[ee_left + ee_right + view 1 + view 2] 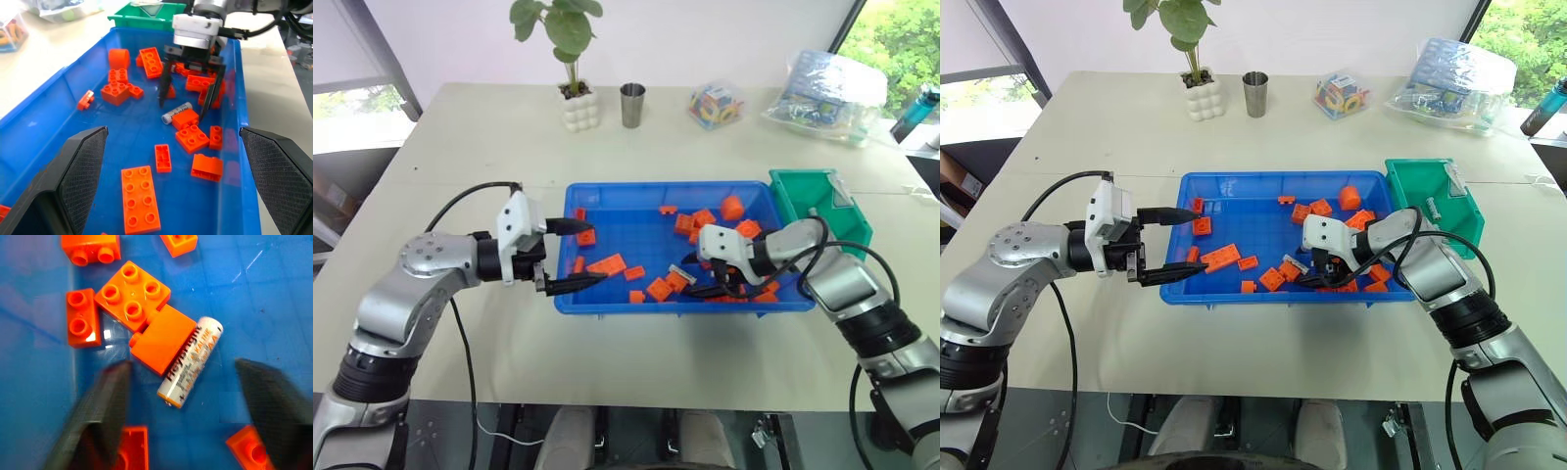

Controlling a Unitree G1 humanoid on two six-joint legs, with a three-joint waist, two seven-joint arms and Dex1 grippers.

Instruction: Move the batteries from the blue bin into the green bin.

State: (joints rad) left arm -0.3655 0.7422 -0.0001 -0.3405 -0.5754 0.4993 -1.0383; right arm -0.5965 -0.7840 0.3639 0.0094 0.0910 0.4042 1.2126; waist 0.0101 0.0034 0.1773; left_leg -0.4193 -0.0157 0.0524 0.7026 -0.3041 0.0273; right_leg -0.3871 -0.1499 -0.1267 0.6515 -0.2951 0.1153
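The blue bin (607,198) lies mid-table, strewn with orange bricks. One battery (190,362), a silver cylinder with print on it, lies on the bin floor against an orange brick (161,345). My right gripper (188,104) hangs open just above the battery (177,112), one finger on either side and neither touching it. The green bin (847,227) stands against the blue bin's right end, with a small grey cylinder (1433,208) inside. My left gripper (590,253) is open and empty over the blue bin's left end.
Several orange bricks (607,264) are scattered through the blue bin, thickest near its right end. At the back of the table stand a potted plant (578,103), a metal cup (632,105) and plastic bags (827,90) of small items.
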